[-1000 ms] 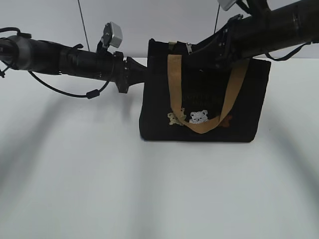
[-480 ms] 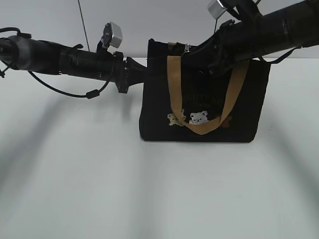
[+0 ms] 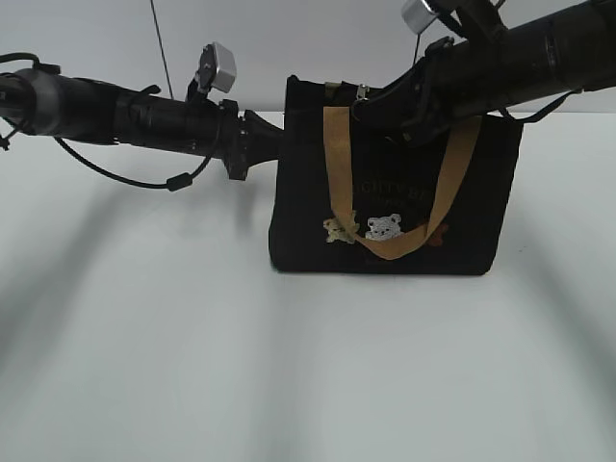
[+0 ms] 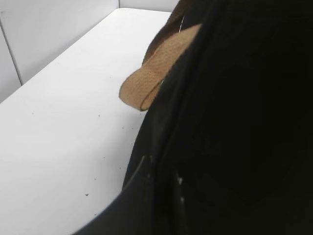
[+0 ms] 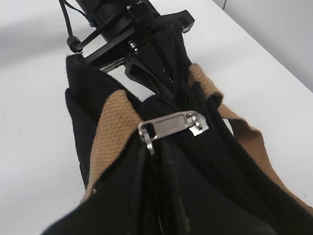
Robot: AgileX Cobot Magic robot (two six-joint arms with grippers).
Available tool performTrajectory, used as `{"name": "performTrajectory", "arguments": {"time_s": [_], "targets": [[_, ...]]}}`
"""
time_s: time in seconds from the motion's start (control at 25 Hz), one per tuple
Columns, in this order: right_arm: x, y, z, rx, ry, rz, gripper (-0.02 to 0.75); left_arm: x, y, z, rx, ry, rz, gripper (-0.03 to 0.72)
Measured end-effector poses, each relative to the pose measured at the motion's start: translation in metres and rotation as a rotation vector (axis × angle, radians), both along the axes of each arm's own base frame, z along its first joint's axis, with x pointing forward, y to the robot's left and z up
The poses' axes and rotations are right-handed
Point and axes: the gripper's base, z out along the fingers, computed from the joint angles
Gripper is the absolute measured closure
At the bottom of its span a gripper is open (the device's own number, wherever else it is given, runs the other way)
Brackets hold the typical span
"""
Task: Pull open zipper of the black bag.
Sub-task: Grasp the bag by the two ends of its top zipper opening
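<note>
Right claw (image 3: 377, 104): down on the top of the black bag (image 3: 481, 212), near its left end. It's closed. In the right wrist view its fingers are dark blur at the bottom of frame and merge with the fabric. Can't confirm contact with the pull.

Just past that blur is the zipper (image 5: 172, 125). The flat silver pull lies across the top seam, with its ring (image 5: 146, 139) on the end nearest the camera. It also shows in the exterior view as a small silver glint (image 3: 364, 92) right at the claw tip. The zipper track (image 5: 220, 147) runs from the pull back toward the camera on the right side. The teeth look meshed there.

The tan handles (image 5: 110, 132) sit either side of the seam. On the front face one hangs in a loop (image 3: 337, 164) over the brownish lettering and the white bear patch (image 3: 383, 227).

Further along, at the far end of the bag, is the left claw (image 5: 146, 68). It's closed and pinching the upper edge of the bag's end panel. It comes in level from the left (image 3: 268, 144).

The left wrist view is mostly black fabric (image 4: 234, 122) filling the frame, plus one folded handle end (image 4: 156, 73).

The bag stands upright on the white table (image 3: 289, 366), toward the back edge. A pale wall (image 3: 289, 38) is behind it.
</note>
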Motion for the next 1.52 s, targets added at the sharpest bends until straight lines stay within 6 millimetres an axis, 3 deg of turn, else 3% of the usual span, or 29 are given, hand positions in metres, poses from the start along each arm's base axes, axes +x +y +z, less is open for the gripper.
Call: {"name": "performTrajectory", "arguments": {"time_s": [0.28, 0.44, 0.64, 0.92, 1.52], "targets": [[0.000, 0.000, 0.000, 0.012, 0.014, -0.010, 0.544, 0.000, 0.000, 0.000, 0.000, 0.000, 0.000, 0.670], [0.000, 0.001, 0.000, 0.014, 0.018, -0.012, 0.526, 0.000, 0.000, 0.000, 0.000, 0.000, 0.000, 0.670], [0.000, 0.001, 0.001, 0.015, 0.018, -0.013, 0.531, 0.000, 0.000, 0.000, 0.000, 0.000, 0.000, 0.670], [0.000, 0.001, 0.001, 0.016, 0.018, -0.013, 0.648, 0.000, 0.000, 0.000, 0.000, 0.000, 0.000, 0.670], [-0.003, 0.000, 0.012, 0.041, 0.019, -0.036, 0.654, 0.000, 0.000, 0.000, -0.001, 0.000, 0.001, 0.670]]}}
